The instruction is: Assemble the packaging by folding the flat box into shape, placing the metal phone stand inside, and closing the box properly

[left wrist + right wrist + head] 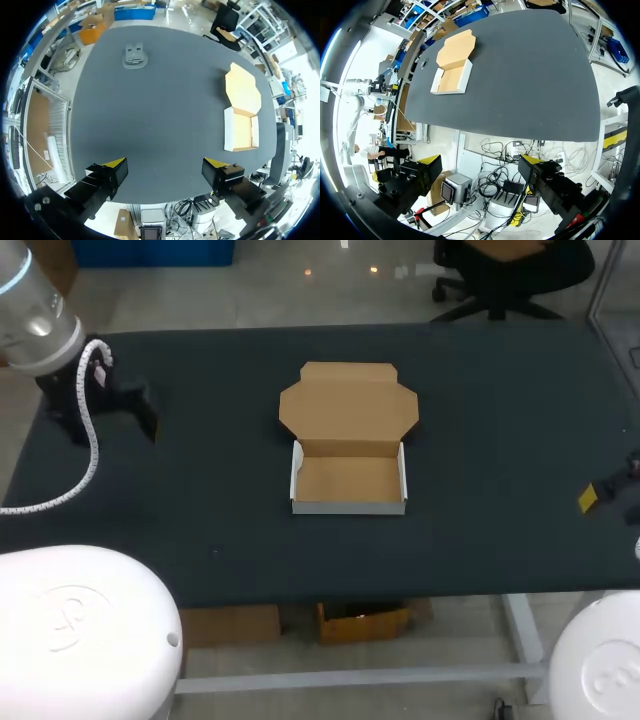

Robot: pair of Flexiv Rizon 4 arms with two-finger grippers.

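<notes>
The cardboard box stands in the middle of the table as an open tray with white outer walls, its brown lid lying flat behind it. It also shows in both wrist views, as the box and the box. The grey metal phone stand rests far ahead of my left gripper, near the table's far left; my left arm hides it in the head view. The left gripper is open and empty. My right gripper, at the table's right side, is open and empty too; one yellow tip shows.
The dark table carries only the box and the stand. A white coiled cable hangs from my left arm over the table's left part.
</notes>
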